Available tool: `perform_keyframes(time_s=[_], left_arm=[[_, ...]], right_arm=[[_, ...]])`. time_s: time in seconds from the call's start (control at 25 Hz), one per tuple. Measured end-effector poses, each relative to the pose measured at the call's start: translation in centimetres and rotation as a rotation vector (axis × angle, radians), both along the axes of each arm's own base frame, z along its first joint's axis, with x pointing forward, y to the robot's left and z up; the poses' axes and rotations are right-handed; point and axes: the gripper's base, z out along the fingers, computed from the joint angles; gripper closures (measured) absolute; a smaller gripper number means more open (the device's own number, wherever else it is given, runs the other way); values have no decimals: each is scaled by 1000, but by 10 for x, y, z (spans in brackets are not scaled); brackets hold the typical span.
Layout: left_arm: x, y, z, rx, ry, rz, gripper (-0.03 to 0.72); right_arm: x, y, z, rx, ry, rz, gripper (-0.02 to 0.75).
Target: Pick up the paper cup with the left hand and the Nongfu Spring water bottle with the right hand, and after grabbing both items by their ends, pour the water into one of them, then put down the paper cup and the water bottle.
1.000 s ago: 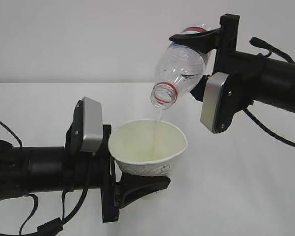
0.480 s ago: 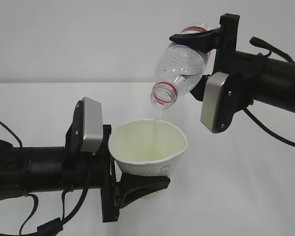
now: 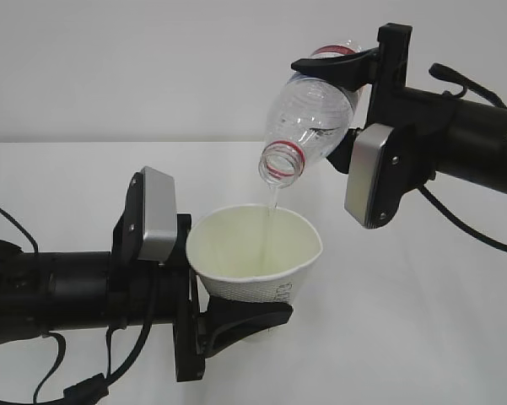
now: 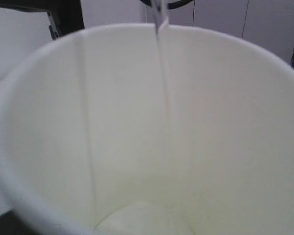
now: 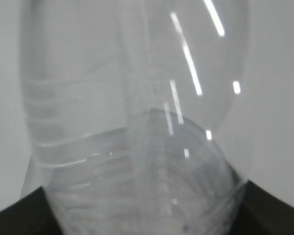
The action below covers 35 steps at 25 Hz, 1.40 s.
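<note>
**Colours and patterns over the white desk**

The paper cup is white outside with faint grey-green print low on its side, and pale cream within; the Nongfu Spring water bottle is clear, ribbed plastic with a red neck ring and a strip of red label at its upper end; the water is a colourless thread; both arms are black, each with a silver-grey camera housing; the desk is plain white, the wall light grey.
</note>
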Motion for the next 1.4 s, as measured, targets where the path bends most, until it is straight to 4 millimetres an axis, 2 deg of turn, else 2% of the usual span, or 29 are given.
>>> perform_keyframes(time_s=[1.4], left_arm=[[0,0,0,0,0,-1,185]], right_arm=[[0,0,0,-3,-7,1,243]])
